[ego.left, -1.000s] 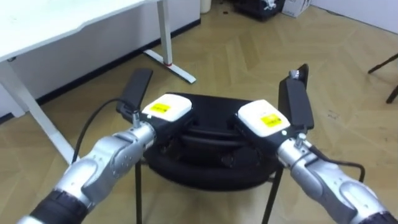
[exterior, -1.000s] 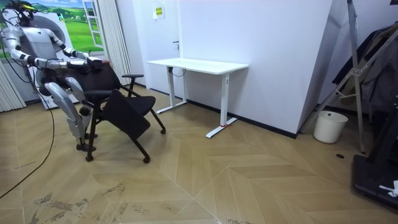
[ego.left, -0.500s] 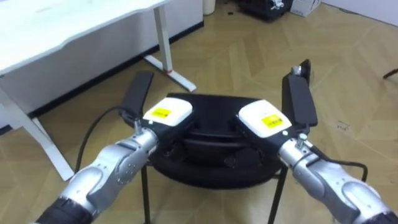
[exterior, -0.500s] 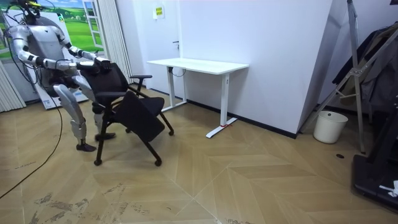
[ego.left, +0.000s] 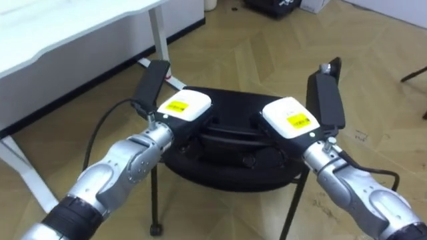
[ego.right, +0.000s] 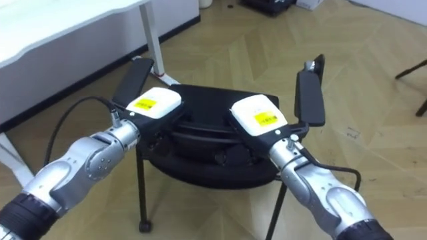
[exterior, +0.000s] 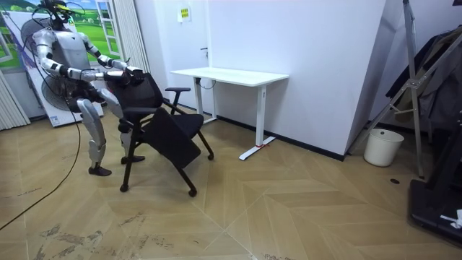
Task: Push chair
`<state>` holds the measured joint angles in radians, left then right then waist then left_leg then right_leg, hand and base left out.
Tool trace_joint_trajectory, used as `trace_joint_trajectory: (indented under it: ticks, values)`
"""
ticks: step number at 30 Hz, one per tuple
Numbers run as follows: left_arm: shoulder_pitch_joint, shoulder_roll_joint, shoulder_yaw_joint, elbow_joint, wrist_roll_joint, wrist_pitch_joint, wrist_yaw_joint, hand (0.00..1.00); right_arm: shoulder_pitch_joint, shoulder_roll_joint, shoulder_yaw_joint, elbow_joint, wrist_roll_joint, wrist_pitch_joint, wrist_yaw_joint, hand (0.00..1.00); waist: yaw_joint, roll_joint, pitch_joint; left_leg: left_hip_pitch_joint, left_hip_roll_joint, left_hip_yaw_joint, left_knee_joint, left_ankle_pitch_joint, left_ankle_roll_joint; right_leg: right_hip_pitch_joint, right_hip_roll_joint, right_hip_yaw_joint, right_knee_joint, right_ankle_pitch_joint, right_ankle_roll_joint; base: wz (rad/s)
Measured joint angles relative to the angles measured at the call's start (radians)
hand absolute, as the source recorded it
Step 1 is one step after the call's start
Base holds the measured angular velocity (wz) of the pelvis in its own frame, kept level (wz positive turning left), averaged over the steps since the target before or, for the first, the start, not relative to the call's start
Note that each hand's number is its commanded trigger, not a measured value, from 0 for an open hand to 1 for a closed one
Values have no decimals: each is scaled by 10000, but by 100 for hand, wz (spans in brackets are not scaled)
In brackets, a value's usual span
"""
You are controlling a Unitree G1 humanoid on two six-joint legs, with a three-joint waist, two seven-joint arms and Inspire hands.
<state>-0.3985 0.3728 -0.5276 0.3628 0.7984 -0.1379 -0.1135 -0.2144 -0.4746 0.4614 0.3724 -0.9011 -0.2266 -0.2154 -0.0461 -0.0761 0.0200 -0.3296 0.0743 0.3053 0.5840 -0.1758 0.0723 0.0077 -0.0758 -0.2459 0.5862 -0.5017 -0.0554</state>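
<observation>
Both of mine, left hand [ego.left: 183,107] and right hand [ego.left: 290,119], are atop the chair [ego.left: 227,163] back, grip impossible to tell, and the chair stands near the desk [ego.left: 67,27], not under it, so pushing seems unfinished

A white desk [exterior: 231,74] stands against the white wall [exterior: 317,50] on herringbone wood floor [exterior: 303,209].

Left hand [ego.left: 181,109], right hand [ego.left: 291,120], both palm-down
</observation>
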Motion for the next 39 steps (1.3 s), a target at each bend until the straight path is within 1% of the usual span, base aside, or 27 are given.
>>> trace_joint_trajectory:
  ticks: [4,7,10,12,13,14,15,16,17,18,19,20,22,23,24,25,26,27,28,29,30,31,32,33,34,35,39]
  values:
    - [-88,-26,-24,13,14,-6,28,100,15,-10,-8,-194,41,161,-17,100,-66,-137,-33,-87,-319,-139,118,-268,58,74,-251,-168,309,-183,196,8]
    - [-120,-80,-24,141,16,4,170,100,8,12,91,-308,63,387,14,100,-66,-162,-49,-90,-556,-468,234,-394,55,-113,-455,-497,1145,-88,408,13]
    - [-107,-95,2,79,55,102,175,100,-17,44,239,-467,180,633,102,100,-43,-184,-63,-153,-838,-1024,264,-463,-20,-72,-480,-667,1333,-49,482,23]
    - [215,-215,293,-302,412,324,231,100,-31,70,288,-735,171,850,259,100,121,-188,-75,-300,-1234,-1662,239,-464,-21,-161,-639,-1101,1555,-24,545,10]
    - [269,-240,367,-334,462,327,232,100,-32,78,313,-735,171,876,277,100,225,-193,-78,-306,-1277,-1763,236,-461,-31,-223,-675,-1195,1705,27,641,4]
    - [353,-240,469,-336,564,326,231,100,-105,162,378,-737,169,946,375,100,323,-201,-87,-291,-1459,-2144,224,-448,-71,-372,-822,-1422,2231,221,833,16]
    - [458,-315,634,-334,699,338,234,100,-167,344,379,-667,143,997,529,100,373,-213,-91,-244,-1619,-2492,225,-437,-97,-597,-986,-1587,2947,602,749,26]
    - [473,-348,665,-293,753,370,235,100,-179,427,379,-604,143,1016,569,100,416,-210,-89,-183,-1619,-2589,228,-449,-123,-687,-1041,-1661,3264,840,667,39]
    - [539,-379,668,-250,830,473,233,100,-206,610,395,-374,140,1016,620,100,502,-208,-73,-34,-1612,-2793,220,-477,-171,-771,-1127,-1803,3732,1352,541,38]
    - [682,-378,692,-256,938,536,235,100,-209,805,467,-183,142,1008,625,100,594,-137,-37,166,-1554,-2989,217,-546,-210,-756,-1090,-1849,3998,1860,432,35]
    - [771,-361,732,-289,994,544,235,100,-214,895,504,-99,142,1008,625,100,663,-130,-30,267,-1519,-3056,205,-580,-221,-743,-1064,-1847,4109,2096,355,27]
    - [910,-292,751,-314,1021,541,279,100,-253,977,650,52,162,1007,571,100,827,-65,-19,425,-1446,-3226,201,-658,-283,-712,-958,-1856,4260,2541,390,30]
    - [1058,-242,756,-315,1049,538,410,100,-255,1077,754,163,189,1011,512,100,945,197,-12,576,-1375,-3795,184,-779,-421,-791,-680,-1862,4483,3537,564,42]
    - [1084,-272,770,-306,1064,537,474,100,-271,1087,868,234,189,1014,441,100,1056,459,-22,780,-1394,-4521,87,-789,-420,-1098,-476,-1769,4731,4385,755,23]
    - [1284,-132,918,-328,1045,471,619,100,-479,1209,1062,465,119,1019,419,100,1224,565,0,988,-1521,-5225,-142,-776,-436,-1469,-225,-1382,4785,3715,653,0]
    - [1403,-44,1010,-336,1000,411,719,100,-676,1303,1168,604,7,1045,427,100,1247,635,43,1134,-1574,-5508,-280,-754,-486,-1706,-15,-1217,4691,3134,587,-8]
    - [1602,11,1337,-273,982,339,836,100,-1072,1606,1417,919,-212,1164,431,100,1200,909,142,1349,-1545,-6046,-572,-650,-612,-2073,359,-1024,4127,2478,433,42]
    - [1632,-36,1426,-85,924,349,983,100,-1314,1728,1529,1087,-352,1204,432,100,1139,1053,128,1498,-1593,-6559,-939,-447,-715,-2473,540,-681,3073,2221,442,80]
    - [1603,-52,1383,12,848,384,1044,100,-1381,1732,1557,1108,-398,1203,445,100,1117,1053,105,1528,-1660,-6801,-1087,-370,-761,-2675,524,-394,2429,2198,470,122]
    - [1470,-55,1313,121,759,452,1086,100,-1467,1786,1571,1082,-413,1212,474,100,1103,934,77,1528,-1840,-7210,-1176,-329,-847,-2932,315,415,967,2229,542,124]
    - [1409,10,1332,150,660,473,1105,100,-1584,1801,1568,1096,-435,1217,563,100,1072,688,46,1457,-2126,-7516,-983,-490,-986,-3048,-38,1257,-234,2569,853,108]
    - [1348,71,1370,149,606,483,1138,100,-1669,1882,1576,1147,-466,1236,614,100,1148,543,43,1398,-2174,-7496,-730,-634,-1092,-3036,-284,1054,-123,2910,975,88]
    - [1374,-49,1388,318,593,530,1235,100,-1712,1936,1575,1317,-450,1252,675,100,1242,636,-74,1206,-2018,-7392,-232,-864,-1079,-2843,-338,191,-177,2831,317,92]
    - [1247,-160,1160,538,546,619,1309,100,-1721,1814,1580,1426,-405,1187,663,100,1282,765,-117,1202,-1755,-7054,-36,-861,-1086,-2569,-381,-541,-352,2685,82,97]
    - [1212,-156,1081,541,502,642,1323,100,-1756,1765,1580,1464,-362,1145,662,100,1334,755,-92,1226,-1655,-6850,-51,-863,-1088,-2482,-377,-691,-366,2642,20,91]
    - [1179,-180,1066,491,471,706,1331,100,-1862,1696,1580,1493,-334,1088,686,100,1405,802,-91,1174,-1423,-6471,-157,-821,-1166,-2379,-363,-968,-362,2513,-121,67]
    - [1031,-247,1126,479,427,880,1441,100,-2211,1640,1579,1571,-338,1027,725,100,1506,693,-54,1157,-1018,-5727,-1025,-418,-1609,-2308,-443,-1566,-389,2234,-150,54]
